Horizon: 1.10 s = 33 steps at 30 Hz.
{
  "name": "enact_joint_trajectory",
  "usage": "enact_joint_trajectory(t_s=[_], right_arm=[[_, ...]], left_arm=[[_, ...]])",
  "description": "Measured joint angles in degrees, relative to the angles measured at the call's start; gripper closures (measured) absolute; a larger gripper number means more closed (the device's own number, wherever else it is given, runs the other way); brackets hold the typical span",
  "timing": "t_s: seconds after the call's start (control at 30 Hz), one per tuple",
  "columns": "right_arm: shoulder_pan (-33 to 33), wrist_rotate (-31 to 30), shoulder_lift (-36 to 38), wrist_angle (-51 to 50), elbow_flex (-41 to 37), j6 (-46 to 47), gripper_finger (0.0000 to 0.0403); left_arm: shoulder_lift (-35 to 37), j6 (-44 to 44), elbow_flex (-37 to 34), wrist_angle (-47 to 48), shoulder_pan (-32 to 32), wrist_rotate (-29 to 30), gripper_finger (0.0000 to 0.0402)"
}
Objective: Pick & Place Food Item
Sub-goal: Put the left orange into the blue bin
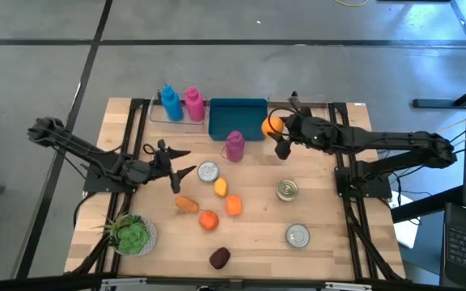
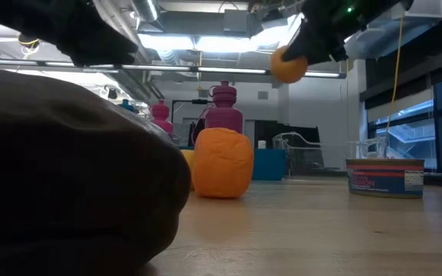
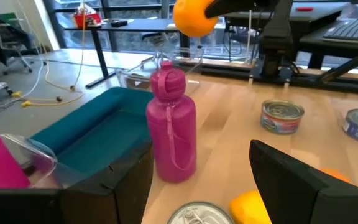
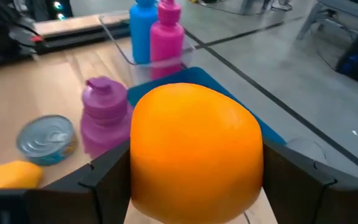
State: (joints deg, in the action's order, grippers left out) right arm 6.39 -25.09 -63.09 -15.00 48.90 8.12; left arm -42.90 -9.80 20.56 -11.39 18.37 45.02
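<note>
The orange food item (image 1: 272, 125) is clamped between the right gripper (image 1: 277, 127) fingers, held above the desk (image 1: 330, 194), apparently over the teal bin's (image 1: 237, 117) right edge. The left gripper (image 1: 186, 161) fingers stand apart, empty, beside a can (image 1: 208, 171).

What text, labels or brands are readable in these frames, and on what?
None can be read.
Can with the red and blue label: print is there, too blurred to read.
Cans in the left wrist view: label bands too blurred to read.
Purple bottle, pink bottle, blue bottle, teal bin: no lettering visible.
</note>
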Motion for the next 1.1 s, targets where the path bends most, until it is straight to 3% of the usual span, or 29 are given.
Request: enact_joint_trajectory(t_s=[0.23, 0.53, 0.7, 1.1], right_arm=[[3.8, 1.1, -3.4, 1.3, 0.0, -1.3, 0.0115], [11.0, 12.3, -7.3, 10.4, 0.0, -5.1, 0.0115], [15.0, 17.5, -10.6, 10.5, 3.6, -6.1, 0.0115], [19.8, 20.1, -26.8, -10.0, 24.9, -17.0, 0.0115]], left_arm=[[0.0, 2.0, -0.6, 0.3, 0.0, 0.3, 0.0148], [0.0, 5.9, -0.6, 1.5, 0.0, -3.0, 0.0148], [-0.1, 4.3, -0.6, 0.9, 0.0, -3.1, 0.0148], [-0.2, 4.4, -0.5, -0.7, -0.5, -3.5, 0.0148]])
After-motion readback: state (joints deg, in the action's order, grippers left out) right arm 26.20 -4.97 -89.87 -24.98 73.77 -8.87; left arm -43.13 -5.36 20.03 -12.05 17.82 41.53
